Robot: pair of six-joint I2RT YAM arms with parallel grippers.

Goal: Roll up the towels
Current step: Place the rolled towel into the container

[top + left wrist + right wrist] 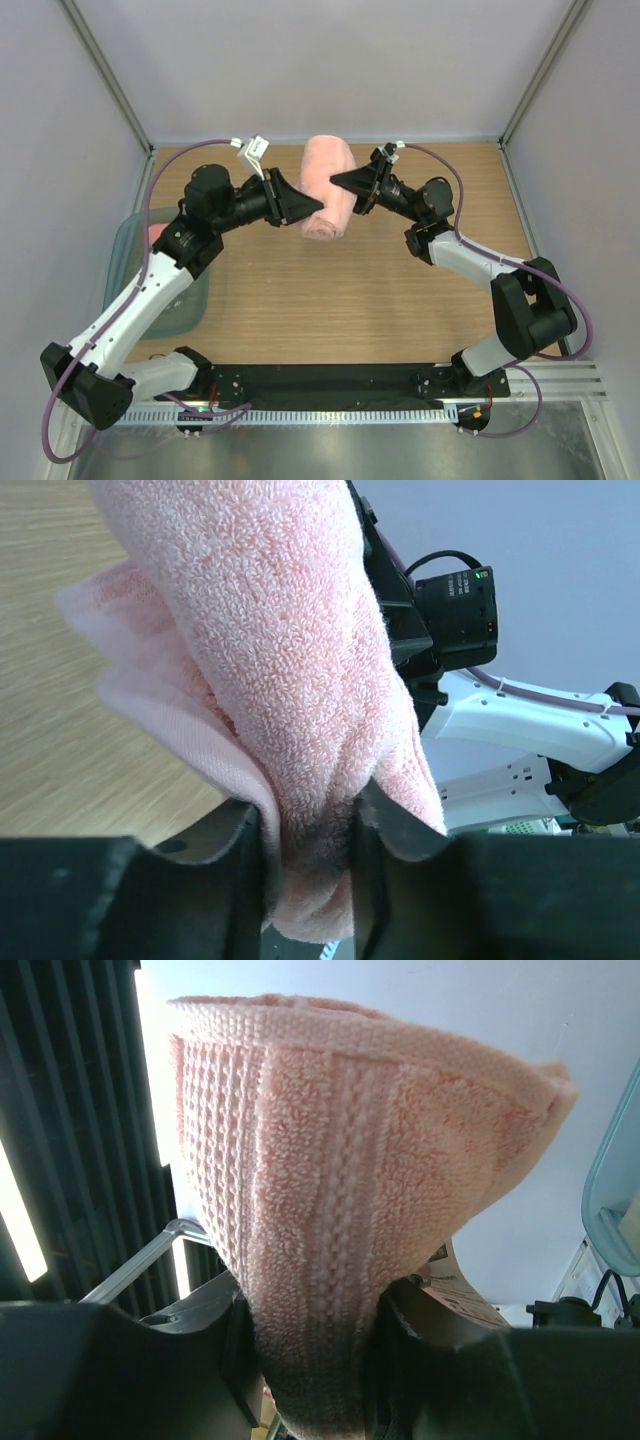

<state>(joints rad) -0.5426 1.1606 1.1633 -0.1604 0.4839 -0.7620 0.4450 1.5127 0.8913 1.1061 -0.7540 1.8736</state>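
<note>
A salmon-pink towel (329,186), rolled into a thick bundle, is held between the two arms at the back middle of the wooden table. My left gripper (314,206) comes in from the left and is shut on the roll's left side. In the left wrist view the terry towel (270,630) bulges out between the pinched fingers of the left gripper (310,850). My right gripper (338,180) reaches in from the right and is shut on the roll's side. Its wrist view shows the ribbed band of the towel (330,1160) squeezed in the right gripper (310,1360).
A translucent grey-green tray (135,300) stands at the table's left edge, partly under my left arm. A bit of another pink towel (156,233) shows in it. The tray's rim (615,1180) also shows in the right wrist view. Grey walls enclose three sides.
</note>
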